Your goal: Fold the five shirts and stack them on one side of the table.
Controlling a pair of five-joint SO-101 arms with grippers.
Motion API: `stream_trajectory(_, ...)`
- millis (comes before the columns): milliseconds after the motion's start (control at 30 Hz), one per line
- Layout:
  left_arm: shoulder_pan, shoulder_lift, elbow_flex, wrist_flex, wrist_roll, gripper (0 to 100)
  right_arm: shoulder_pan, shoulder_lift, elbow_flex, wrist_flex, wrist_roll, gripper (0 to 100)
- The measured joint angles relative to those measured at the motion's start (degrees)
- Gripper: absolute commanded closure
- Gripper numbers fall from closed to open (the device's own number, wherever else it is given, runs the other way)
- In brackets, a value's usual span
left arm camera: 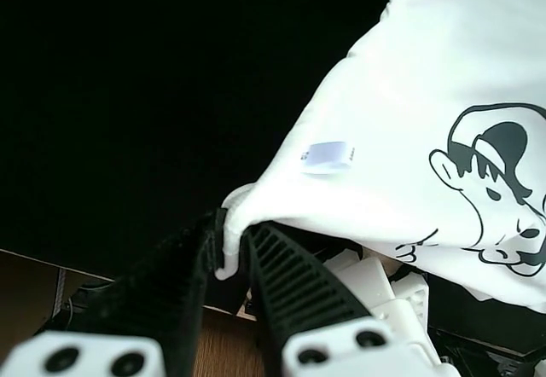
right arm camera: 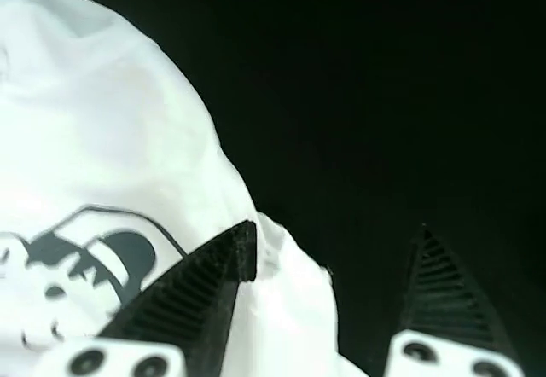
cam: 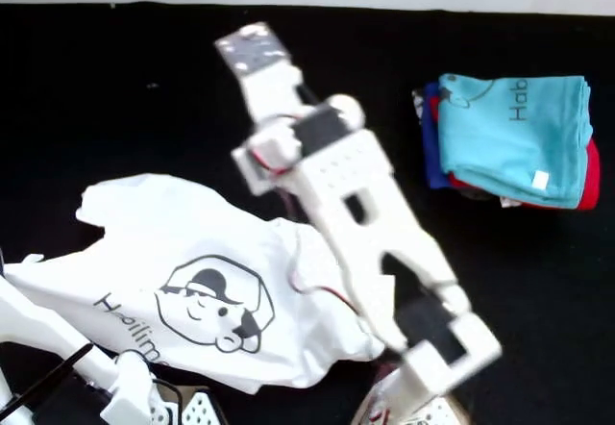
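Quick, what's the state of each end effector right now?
Left end effector: closed on the white shirt's edge.
Right end effector: open, holding nothing.

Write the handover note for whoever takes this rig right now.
Grippers: the left gripper is shut on an edge of the white shirt. The right gripper is open at that shirt's edge, one finger over the cloth.
Things: the white shirt lies unfolded on the near part of the table.
Done: a folded stack sits on the table's right side, teal on top, red and blue under it.
To do: fold the white shirt and add it to the stack.
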Motion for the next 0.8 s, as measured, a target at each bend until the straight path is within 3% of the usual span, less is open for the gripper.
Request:
stream_trajectory(300,-2.7,0.0,0.0,0.0,0.0,99,-7.9,35.4,-32.7,-0.8,-1.9,69.2)
stream_trajectory(400,-3.4,0.0,0.0,0.0,0.0,99,-9.9,43.3,-41.6,-0.8,-1.9,62.7)
stream_trajectory(533,-3.4,0.0,0.0,0.0,0.0,99,-11.5,49.7,-46.7,-0.4,-1.9,65.4)
stream_trajectory(633,-3.5,0.0,0.0,0.0,0.0,99,-11.0,53.2,-47.0,-0.4,-1.1,73.4)
stream_trajectory(767,-3.4,0.0,0.0,0.0,0.0,99,-9.3,55.0,-47.1,-0.2,4.2,99.8)
stream_trajectory(800,-3.4,0.0,0.0,0.0,0.0,99,-8.8,55.1,-47.1,0.2,5.0,97.8)
